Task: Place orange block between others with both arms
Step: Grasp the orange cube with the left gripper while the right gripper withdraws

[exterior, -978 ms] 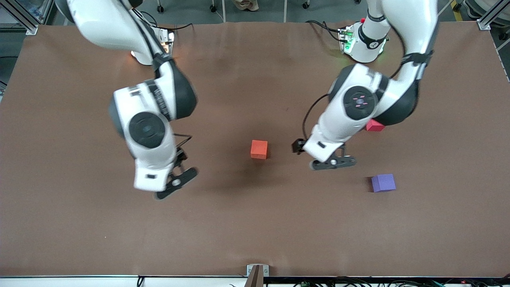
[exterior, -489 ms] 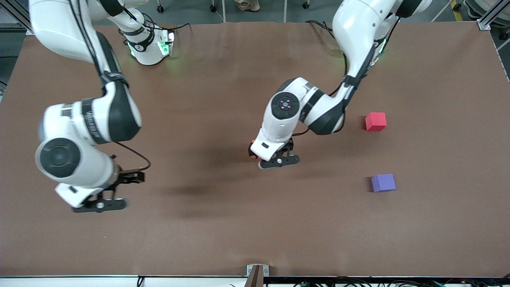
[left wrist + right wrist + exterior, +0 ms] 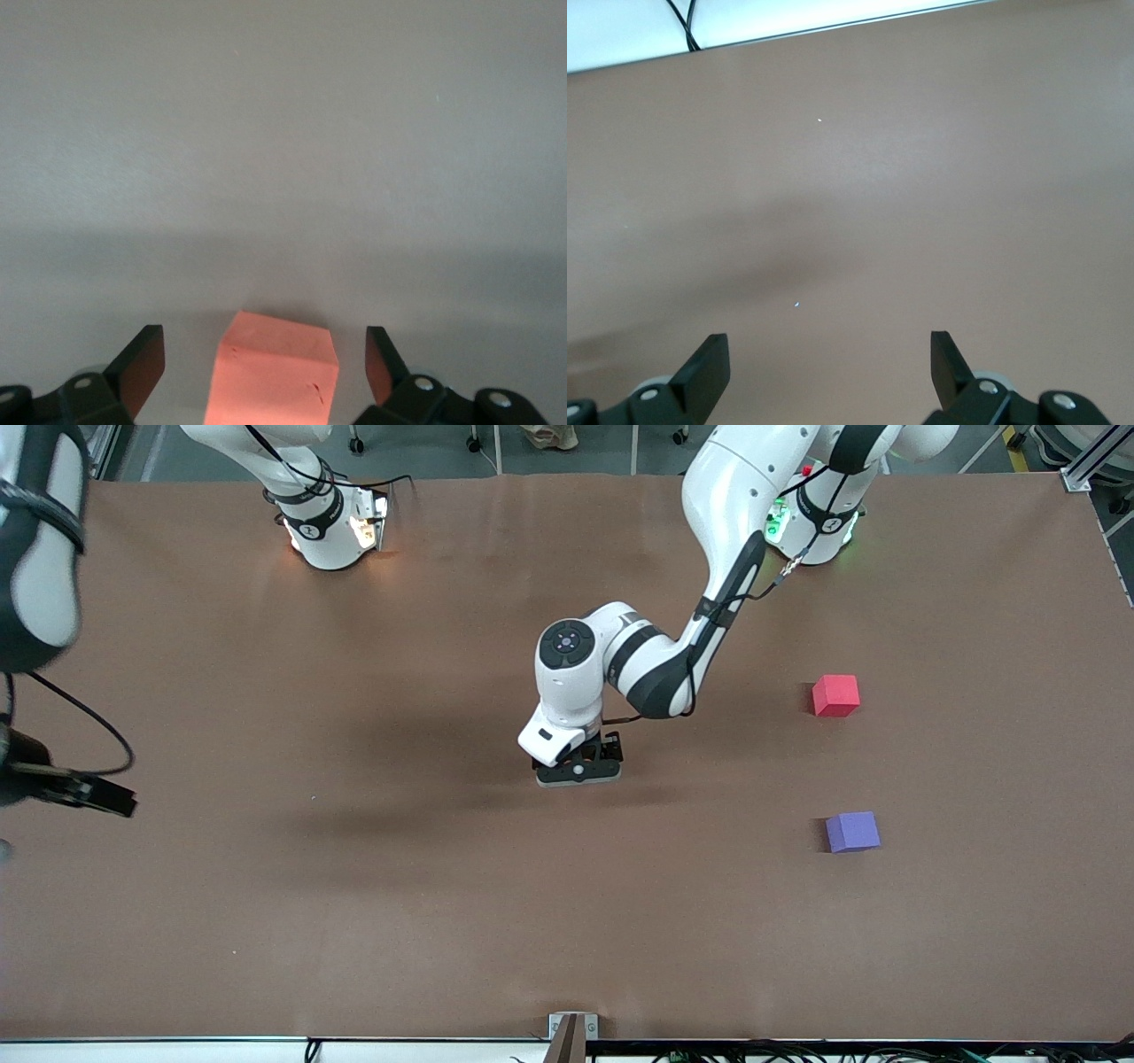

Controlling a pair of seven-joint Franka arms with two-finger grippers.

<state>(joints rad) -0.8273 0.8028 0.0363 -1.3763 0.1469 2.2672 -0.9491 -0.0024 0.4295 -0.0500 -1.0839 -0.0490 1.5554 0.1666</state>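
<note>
The purple cube (image 3: 852,832) sat nearest the front camera on the brown worktop (image 3: 443,921). The pinkish-red cube (image 3: 835,694) sat farther from that camera than the purple cube. The orange block (image 3: 273,369) lay toward the right arm's end from the purple cube, between the fingers of the wide-open left pincer (image 3: 265,372), not gripped. The right pincer (image 3: 830,372) hung wide open over bare worktop, holding nothing.

We see the right claw (image 3: 830,367) with its two black fingers (image 3: 704,367) spread wide at the lower edge of the frame, nothing between them. Bare brown counter (image 3: 921,177) fills the view under a soft shadow. At the upper left, a black cable (image 3: 682,27) crosses a pale strip (image 3: 620,31).
</note>
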